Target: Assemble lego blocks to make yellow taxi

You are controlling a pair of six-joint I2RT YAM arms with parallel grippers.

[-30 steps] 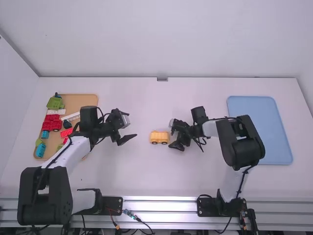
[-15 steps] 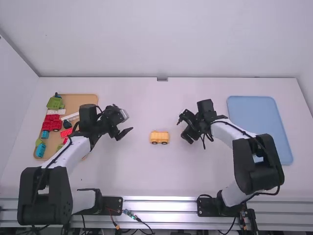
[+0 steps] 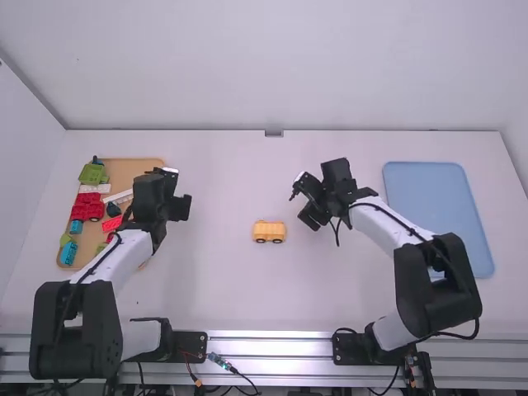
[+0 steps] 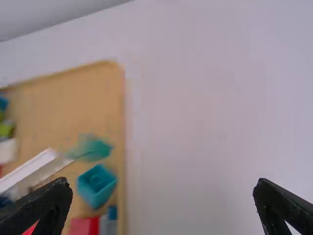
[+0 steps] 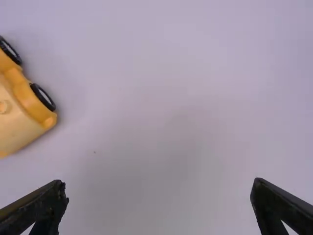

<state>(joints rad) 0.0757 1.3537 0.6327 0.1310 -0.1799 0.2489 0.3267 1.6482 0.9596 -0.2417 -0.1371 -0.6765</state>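
The yellow car base (image 3: 269, 232) stands on its black wheels in the middle of the table. In the right wrist view, part of the yellow car base (image 5: 22, 105) shows with two wheels and a stud. My right gripper (image 3: 299, 205) is above the table, right of the car; in its wrist view the right gripper (image 5: 159, 191) is open, holding nothing. My left gripper (image 3: 183, 191) hangs beside the wooden tray's right edge, and in its wrist view the left gripper (image 4: 164, 188) is open with nothing between its fingers.
The wooden tray (image 3: 136, 171) at the left holds several pieces, among them a green block (image 3: 93, 173), a red block (image 3: 88, 206) and a teal block (image 4: 97, 186). A blue tray (image 3: 441, 219) lies at the right.
My left gripper has swung left toward the wooden tray. The right gripper has drawn back from beside the car, up and to the right, then shifted slightly left. The car has stayed put.
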